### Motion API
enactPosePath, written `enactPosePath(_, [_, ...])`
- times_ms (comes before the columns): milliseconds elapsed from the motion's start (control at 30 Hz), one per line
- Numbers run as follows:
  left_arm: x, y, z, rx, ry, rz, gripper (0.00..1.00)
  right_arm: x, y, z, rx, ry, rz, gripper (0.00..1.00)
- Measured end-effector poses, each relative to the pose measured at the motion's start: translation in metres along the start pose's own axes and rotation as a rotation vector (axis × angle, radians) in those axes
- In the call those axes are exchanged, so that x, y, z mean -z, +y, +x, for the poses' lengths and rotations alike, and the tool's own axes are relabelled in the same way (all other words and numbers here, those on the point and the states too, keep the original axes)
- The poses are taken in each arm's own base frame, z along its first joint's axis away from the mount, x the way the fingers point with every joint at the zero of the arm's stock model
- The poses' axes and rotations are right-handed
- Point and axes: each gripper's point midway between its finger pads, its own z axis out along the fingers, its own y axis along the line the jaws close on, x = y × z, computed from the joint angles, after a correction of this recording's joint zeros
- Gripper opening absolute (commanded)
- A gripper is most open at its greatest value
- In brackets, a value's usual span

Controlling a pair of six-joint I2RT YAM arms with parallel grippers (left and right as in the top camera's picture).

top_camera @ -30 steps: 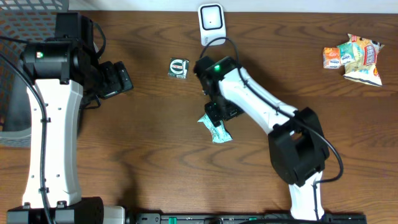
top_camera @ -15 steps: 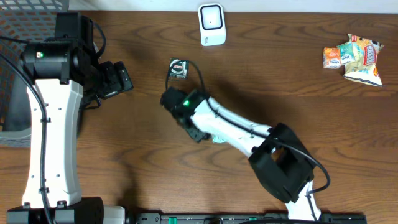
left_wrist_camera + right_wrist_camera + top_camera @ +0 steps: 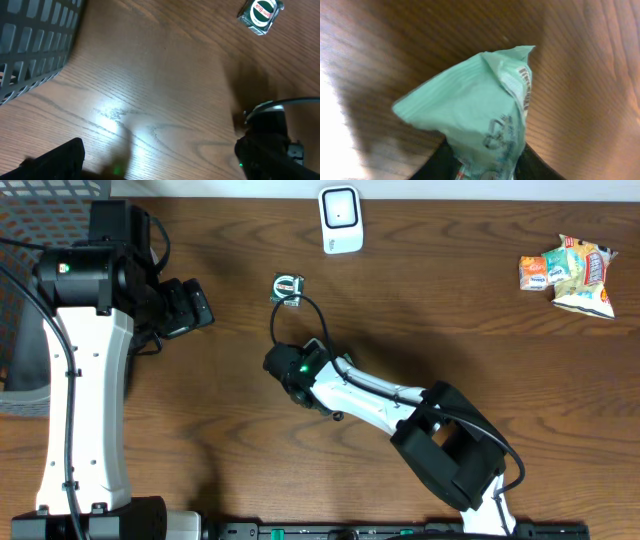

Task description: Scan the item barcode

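Overhead: the left arm [image 3: 85, 380] stands along the left edge, beside a dark basket [image 3: 18, 300]. The left gripper [image 3: 188, 308] hangs over bare table [image 3: 200, 440] with nothing in it. The right arm [image 3: 370, 395] reaches across the middle of the table, its wrist with a green light low over the wood. The wrist hides the right gripper and whatever it holds. A small pack [image 3: 288, 288] with a round label lies just beyond that wrist, apart from it. The scanner [image 3: 340, 220] stands at the far edge, well apart from the arm. A pile of snacks [image 3: 568, 272] lies in the far right corner.

Left wrist: one dark finger [image 3: 55, 160] shows at the bottom left. No second finger is close to it and nothing is between them, so the jaws stand apart. The basket fills the top left corner, the small pack lies at the top right, and the right arm's wrist is at the bottom right.

Right wrist: the right gripper [image 3: 485, 165] is clamped on the lower end of a mint packet [image 3: 470, 110], with a dark finger [image 3: 432, 162] against each side. The packet is crumpled, with dark print on its right side too blurred to read. It fills the middle of the view, with the wood behind it.
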Motion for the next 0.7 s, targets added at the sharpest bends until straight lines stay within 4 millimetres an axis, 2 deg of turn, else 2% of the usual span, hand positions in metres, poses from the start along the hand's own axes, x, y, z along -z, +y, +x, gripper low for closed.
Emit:
enactPosePath(67, [0.000, 0.000, 0.000, 0.000, 0.000, 0.000, 0.98, 0.000, -0.002, 0.001, -0.008, 0.010, -0.016, 0.03])
enactPosePath(100, [0.000, 0.000, 0.000, 0.000, 0.000, 0.000, 0.98, 0.001, -0.004, 0.001, -0.016, 0.018, -0.031, 0.01])
enactPosePath(200, [0.000, 0.000, 0.000, 0.000, 0.000, 0.000, 0.98, 0.002, -0.008, 0.002, -0.052, 0.061, -0.102, 0.01])
enactPosePath(300, [0.000, 0.000, 0.000, 0.000, 0.000, 0.000, 0.98, 0.007, -0.013, -0.004, -0.098, 0.104, -0.243, 0.01])
enactPosePath(533, [0.000, 0.000, 0.000, 0.000, 0.000, 0.000, 0.98, 0.040, -0.024, -0.037, -0.182, 0.076, -0.743, 0.01])
enactPosePath(567, [0.000, 0.000, 0.000, 0.000, 0.000, 0.000, 0.98, 0.044, -0.025, -0.039, -0.191, 0.067, -0.820, 0.01])
enactPosePath(600, [0.000, 0.000, 0.000, 0.000, 0.000, 0.000, 0.98, 0.051, -0.028, -0.040, -0.212, 0.050, -0.967, 0.01])
enactPosePath(700, [0.000, 0.000, 0.000, 0.000, 0.000, 0.000, 0.98, 0.058, -0.029, -0.036, -0.248, 0.032, -1.153, 0.01])
